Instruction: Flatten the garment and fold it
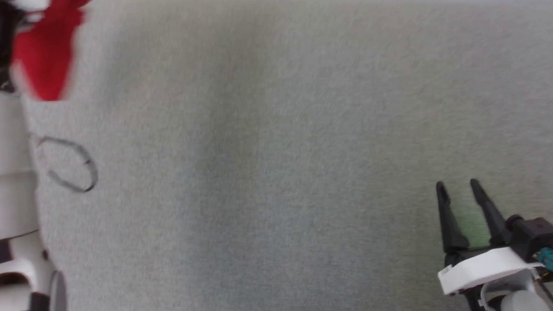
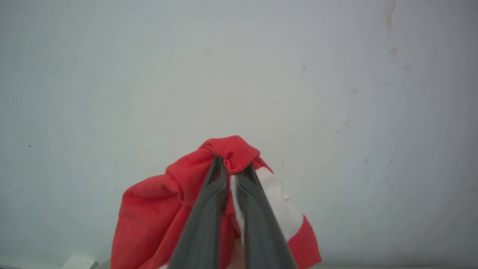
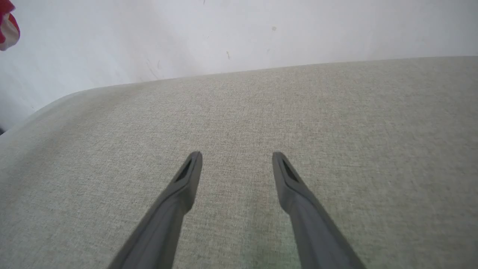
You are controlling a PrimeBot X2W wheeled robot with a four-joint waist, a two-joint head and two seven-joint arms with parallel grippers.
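Your left gripper [image 2: 233, 168] pinches the bunched red garment [image 2: 157, 201] (white trim showing) near the grey cloth surface's [image 1: 276, 151] far left corner. Your right gripper [image 3: 237, 160] gapes wide over its near right edge.

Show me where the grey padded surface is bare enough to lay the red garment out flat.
The whole middle of the grey surface is bare, from the left arm's looped cable across to the open right gripper, and up to its far edge. It is crowded at the left edge, where the garment hangs pinched in the left gripper.
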